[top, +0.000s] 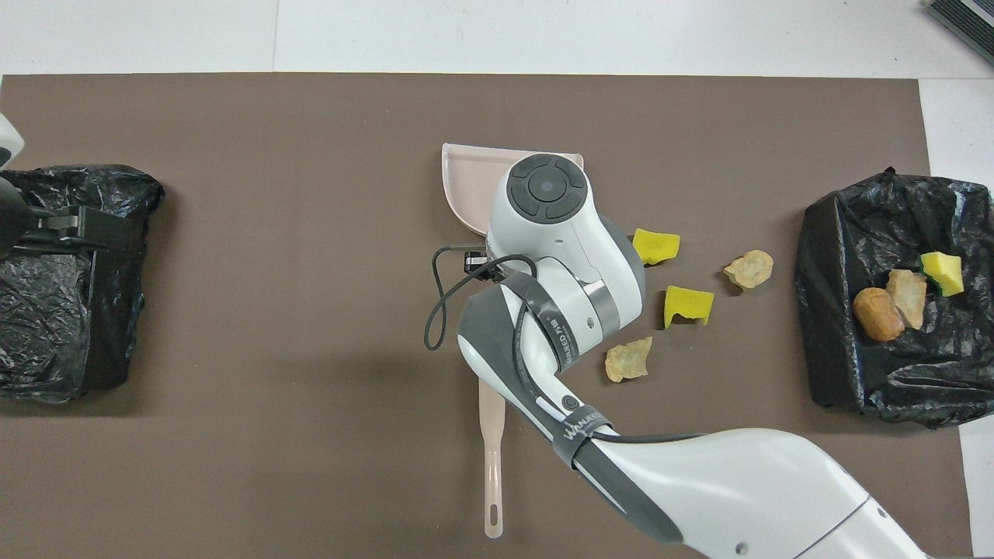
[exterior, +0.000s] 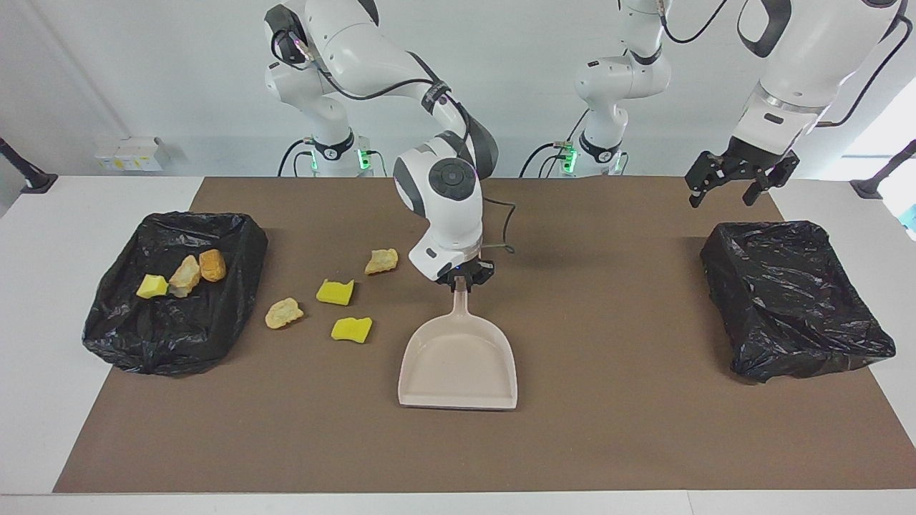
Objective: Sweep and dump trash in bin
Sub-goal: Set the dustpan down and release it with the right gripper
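Facing view: right gripper (exterior: 464,280) clamped on dustpan (exterior: 458,367) handle, mid-mat. Four trash (exterior: 343,330) pieces beside pan, three in bin (exterior: 175,293). Left gripper (exterior: 737,182) waits, fingers apart.

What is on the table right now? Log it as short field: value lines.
right gripper: shut on dustpan handle
dustpan: empty, mid-mat
left gripper: open, waiting over the empty bin
loose trash: four pieces on the mat beside the dustpan
binned trash: three pieces in the filled bin
brush: lying near the robots, untouched
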Robot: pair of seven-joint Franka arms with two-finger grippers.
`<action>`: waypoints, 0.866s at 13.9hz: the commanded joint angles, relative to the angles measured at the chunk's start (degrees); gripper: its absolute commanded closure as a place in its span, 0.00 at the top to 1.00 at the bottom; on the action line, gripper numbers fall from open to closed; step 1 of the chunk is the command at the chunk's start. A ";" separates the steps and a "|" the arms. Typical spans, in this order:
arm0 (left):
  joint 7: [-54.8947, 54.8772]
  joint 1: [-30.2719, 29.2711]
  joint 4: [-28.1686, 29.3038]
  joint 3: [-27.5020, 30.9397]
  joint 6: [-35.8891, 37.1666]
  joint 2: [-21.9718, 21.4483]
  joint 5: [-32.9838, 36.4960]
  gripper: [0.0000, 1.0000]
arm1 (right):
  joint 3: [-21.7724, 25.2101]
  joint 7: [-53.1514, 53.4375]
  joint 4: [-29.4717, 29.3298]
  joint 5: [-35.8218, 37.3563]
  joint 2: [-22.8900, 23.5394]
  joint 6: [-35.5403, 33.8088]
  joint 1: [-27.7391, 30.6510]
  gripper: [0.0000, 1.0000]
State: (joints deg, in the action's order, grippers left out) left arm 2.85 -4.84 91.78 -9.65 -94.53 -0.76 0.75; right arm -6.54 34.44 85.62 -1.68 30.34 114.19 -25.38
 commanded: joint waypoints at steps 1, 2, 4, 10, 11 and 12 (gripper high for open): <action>-0.65 -0.61 1.92 0.24 -3.02 -0.64 -0.23 1.00 | 0.30 0.72 -0.72 -2.45 0.25 1.38 0.60 0.03; -0.30 -0.79 1.83 0.24 -3.55 -0.47 -0.31 1.00 | 0.21 0.54 0.07 -2.62 0.07 1.47 0.77 0.44; 0.75 -0.79 1.83 0.24 -3.65 -0.47 -0.31 1.00 | 0.21 0.28 -0.45 -2.54 -0.28 -0.01 0.42 1.00; 1.28 0.97 1.48 -0.20 -7.23 0.06 -0.66 1.00 | 0.12 -0.25 0.95 -4.47 -8.18 -8.80 1.38 1.00; 1.28 1.75 1.04 -0.20 -8.03 1.10 -0.58 1.00 | 0.12 -0.16 1.82 -4.55 -9.15 -9.77 1.30 1.00; 1.28 2.19 0.17 -0.37 -8.30 2.59 -0.23 1.00 | 0.03 0.62 3.75 -4.73 -10.38 -10.04 1.13 1.00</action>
State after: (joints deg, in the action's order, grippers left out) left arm 3.59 -4.28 92.65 -10.40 -100.98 -0.30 0.66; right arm -6.13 34.44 85.52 -4.63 22.78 104.65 -24.87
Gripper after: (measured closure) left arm 0.000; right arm 0.000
